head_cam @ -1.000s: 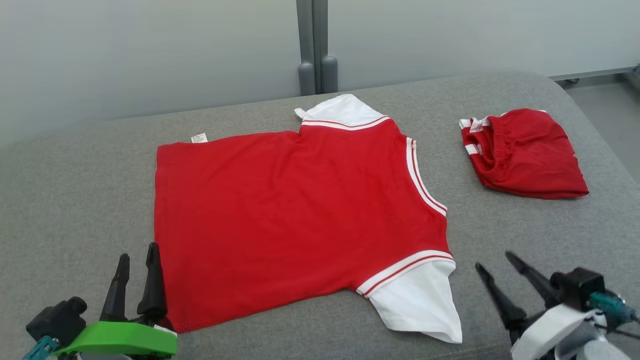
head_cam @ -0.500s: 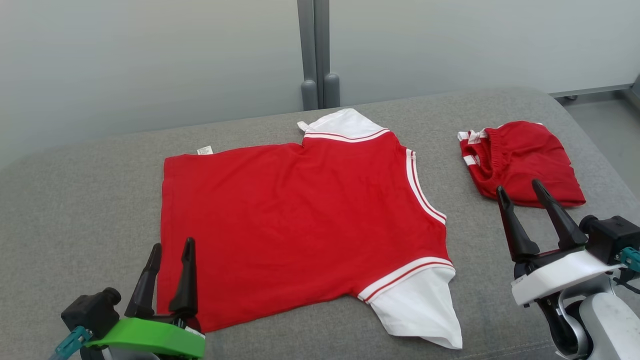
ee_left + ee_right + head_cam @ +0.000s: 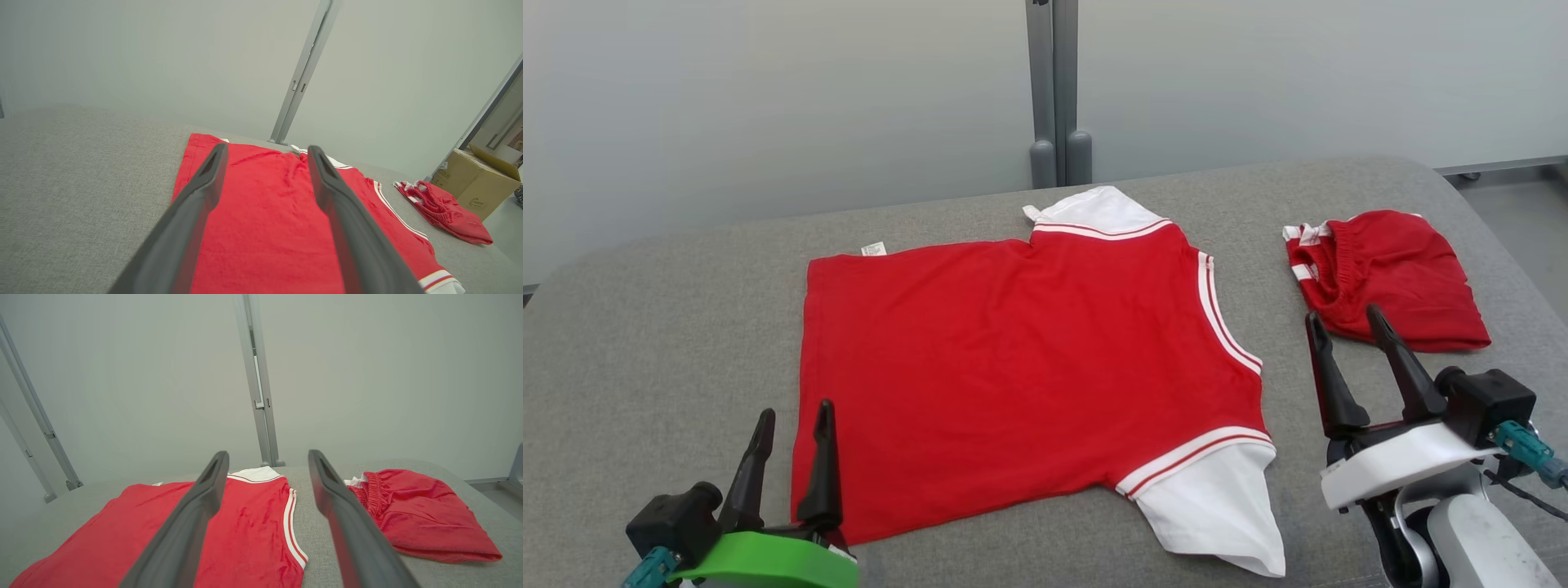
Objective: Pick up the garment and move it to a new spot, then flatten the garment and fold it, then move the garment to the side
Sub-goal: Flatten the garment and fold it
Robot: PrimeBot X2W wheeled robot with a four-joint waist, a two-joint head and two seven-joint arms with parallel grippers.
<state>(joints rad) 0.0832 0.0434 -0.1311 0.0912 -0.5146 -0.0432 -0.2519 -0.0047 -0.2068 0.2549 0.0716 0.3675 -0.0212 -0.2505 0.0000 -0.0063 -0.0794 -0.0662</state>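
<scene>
Red shirt [image 3: 1029, 376] is laid out flat in the middle of the grey padded surface [image 3: 645, 327]. The hem is turned to the robot's left, the neck edge to the right. White sleeves are seen at both sides: one at the far edge [image 3: 1094, 208], one at the near edge [image 3: 1217, 506], each with red-white stripe trim. A small white label [image 3: 874, 248] is seen at the far hem corner.

Red shorts [image 3: 1396, 278] are bunched on the same surface, to the right of the shirt and apart from it, with a strip of grey between.

Left gripper [image 3: 796, 408] is placed at the near hem corner of the shirt. Its fingers [image 3: 192, 212] are spread wide, and nothing is held between them. In the head view one finger overlaps the shirt's edge; contact with the cloth cannot be told. In the left wrist view the fingers are pointed across the red cloth.

Right gripper [image 3: 1343, 313] is placed over the grey strip between shirt and shorts, tips just short of the shorts' near edge. Its fingers [image 3: 198, 514] are also spread wide, and nothing is gripped. In the right wrist view the shirt is seen past one finger and the shorts past the other.

A grey metal post [image 3: 1058, 82] is seen against the pale wall behind the surface. A cardboard box [image 3: 474, 188] is seen beyond the shorts in the left wrist view.
</scene>
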